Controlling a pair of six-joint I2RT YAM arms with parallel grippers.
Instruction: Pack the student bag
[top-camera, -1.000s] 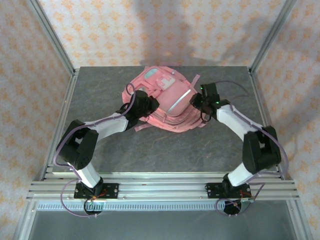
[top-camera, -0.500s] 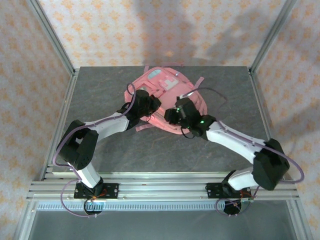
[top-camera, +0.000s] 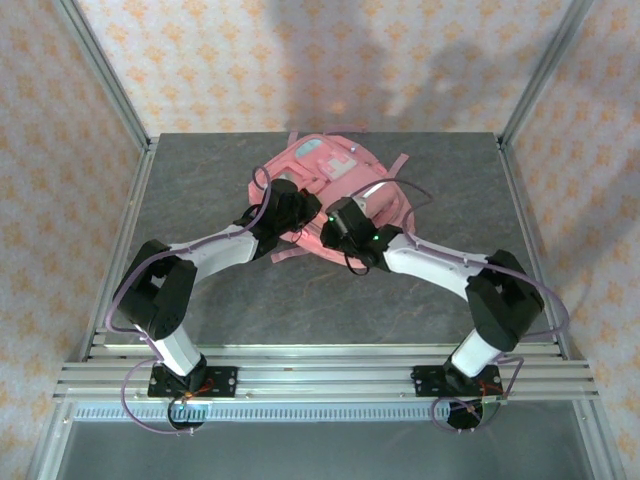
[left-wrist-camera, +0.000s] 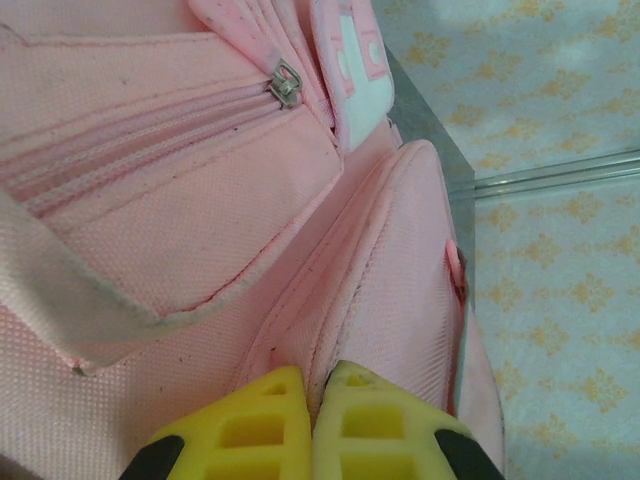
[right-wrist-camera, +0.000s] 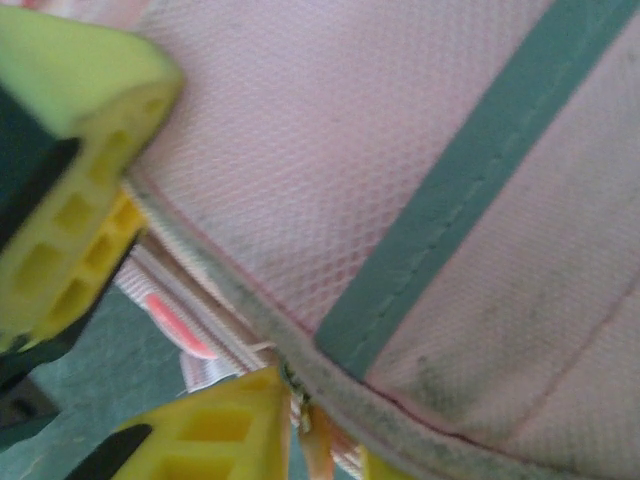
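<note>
Right pincer moved onto student bag edge, half-open; left pincer pinches it.

A robot lab cell: aluminium frame, orange-patterned backdrop sheets and a grey tabletop on slotted rails.

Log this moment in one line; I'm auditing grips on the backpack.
left gripper: shut on student bag fold | right gripper: jaws astride its edge seam, grip unclear
</note>
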